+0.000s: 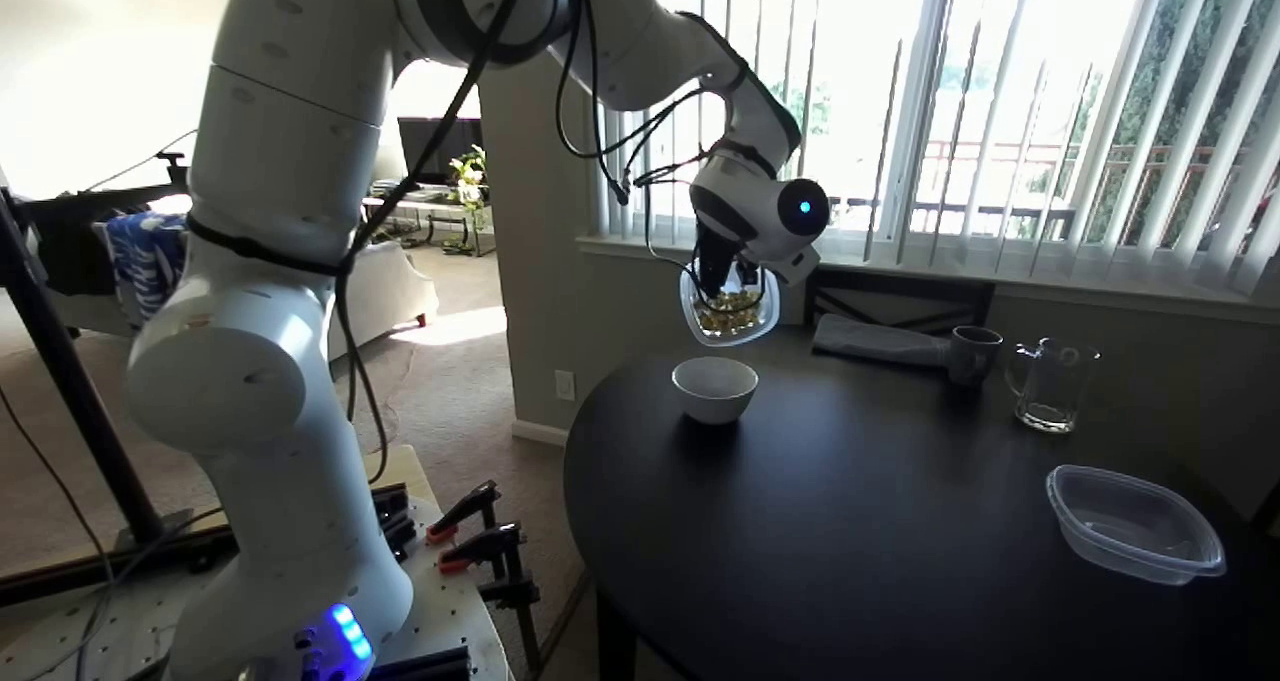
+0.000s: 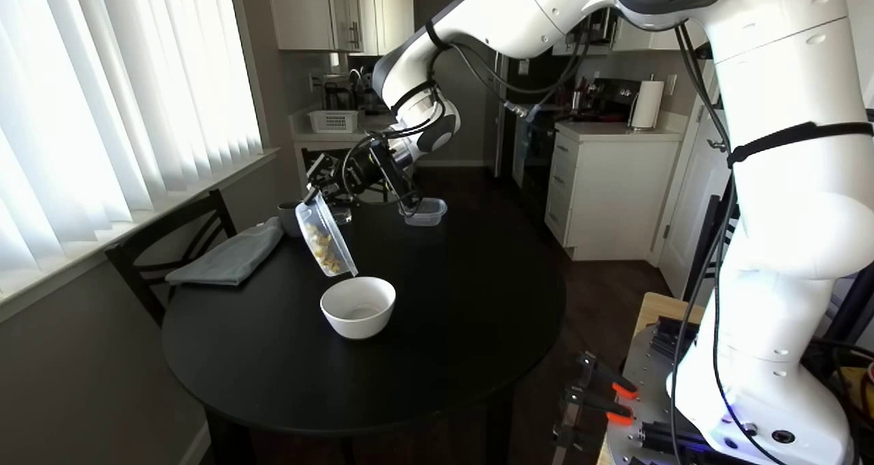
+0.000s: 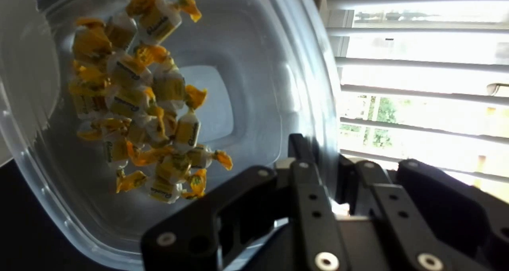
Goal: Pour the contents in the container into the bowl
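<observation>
Tub [image 3: 254, 116] tipped steeply near the bowl [image 2: 358, 323], candies [image 3: 126, 103] inside.
Gripper [image 3: 324, 163]: fingers clamped on the tub's side wall, one inside, one outside. Wrist view has the yellow-wrapped candies heaped at left, bare tub floor to their right. Tub held above the table [image 2: 464, 335], low edge near the bowl's far rim in both exterior views. Bowl upright. In an exterior view, clear tub [image 1: 1135, 536] near right, glass mug [image 1: 1052, 391] and cloth [image 1: 880, 341] farther off.
</observation>
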Controlling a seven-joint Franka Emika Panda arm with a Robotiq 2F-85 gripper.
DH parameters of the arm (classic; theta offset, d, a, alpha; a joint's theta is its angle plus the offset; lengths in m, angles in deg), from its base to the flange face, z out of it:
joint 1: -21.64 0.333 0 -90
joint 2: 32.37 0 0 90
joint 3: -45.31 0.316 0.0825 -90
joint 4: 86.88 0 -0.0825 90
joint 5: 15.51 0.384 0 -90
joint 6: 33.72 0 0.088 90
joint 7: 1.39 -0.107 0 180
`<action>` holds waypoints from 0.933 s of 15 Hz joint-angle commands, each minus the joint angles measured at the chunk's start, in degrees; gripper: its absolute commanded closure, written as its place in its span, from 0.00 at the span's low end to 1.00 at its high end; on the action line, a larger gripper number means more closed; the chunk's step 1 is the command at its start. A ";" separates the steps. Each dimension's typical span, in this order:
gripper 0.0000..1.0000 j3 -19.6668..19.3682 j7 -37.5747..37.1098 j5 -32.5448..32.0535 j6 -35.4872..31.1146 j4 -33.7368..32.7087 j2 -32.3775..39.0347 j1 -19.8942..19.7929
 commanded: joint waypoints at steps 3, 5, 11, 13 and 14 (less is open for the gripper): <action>0.99 -4.38 5.03 2.44 8.30 1.03 -0.40 3.29; 0.99 -5.03 7.63 2.59 11.21 0.93 -0.02 3.68; 0.99 -6.72 16.16 4.60 18.46 0.46 1.59 3.75; 0.99 -7.30 18.30 4.83 20.48 0.41 2.11 3.64; 0.99 -7.57 19.27 5.05 21.34 0.40 2.33 3.55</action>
